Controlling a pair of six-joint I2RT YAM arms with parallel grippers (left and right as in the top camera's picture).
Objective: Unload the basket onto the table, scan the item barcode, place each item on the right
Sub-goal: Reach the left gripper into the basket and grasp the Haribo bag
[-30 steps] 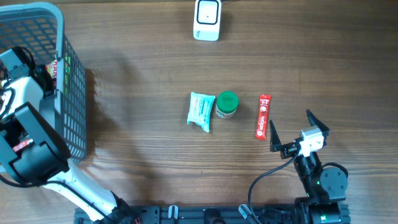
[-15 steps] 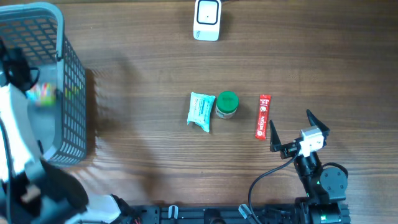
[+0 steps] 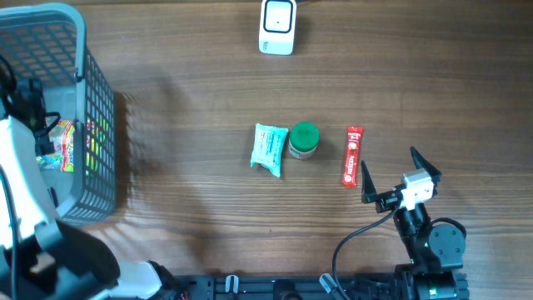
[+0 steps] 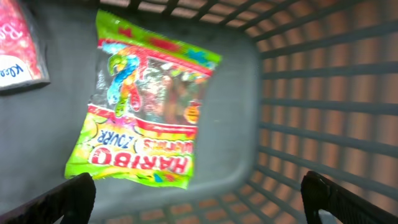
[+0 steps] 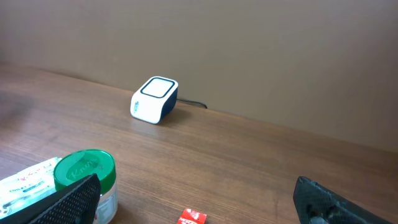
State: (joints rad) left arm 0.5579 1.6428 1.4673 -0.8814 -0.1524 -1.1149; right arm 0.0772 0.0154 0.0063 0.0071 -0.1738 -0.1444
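Jaws of left gripper [image 4: 205,200] stand wide above green Haribo bag [image 4: 149,106] in grey plastic basket [image 4: 233,124]; right gripper [image 3: 388,160] idles open. Left gripper is going down for the bag; next, close jaws on it.

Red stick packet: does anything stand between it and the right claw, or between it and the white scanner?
Nothing visible does. The red stick packet lies just beside the open right claw, with only bare table between it and the scanner. The green-lidded jar stands aside, off that path.
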